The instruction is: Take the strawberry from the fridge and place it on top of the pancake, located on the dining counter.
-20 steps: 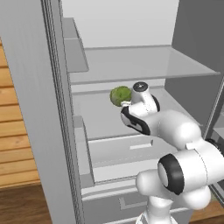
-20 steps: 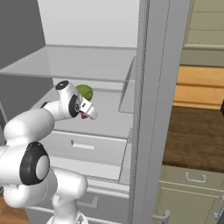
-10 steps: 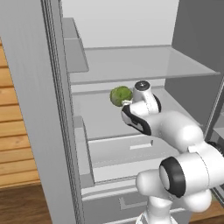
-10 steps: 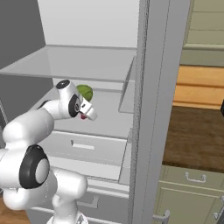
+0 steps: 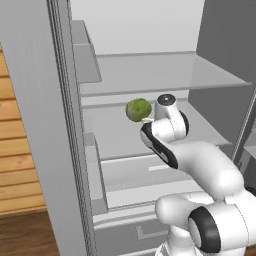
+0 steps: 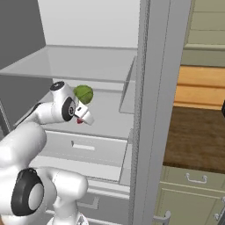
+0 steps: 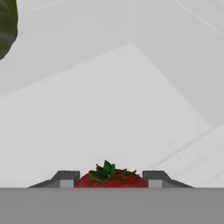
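Since a second ago our claw [image 7: 112, 180] has narrowed, now pinching the strawberry [image 7: 111, 177] between its fingertips [image 7: 65, 178], near the green fruit [image 5: 138, 109].

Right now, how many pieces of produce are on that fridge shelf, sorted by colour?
Red: 1, the strawberry, between the fingertips of the hand.
Green: 1, the round green fruit, beside the hand on the fridge shelf.
Total: 2

Green fruit [image 5: 138, 109] near bare fridge shelf [image 5: 115, 134]
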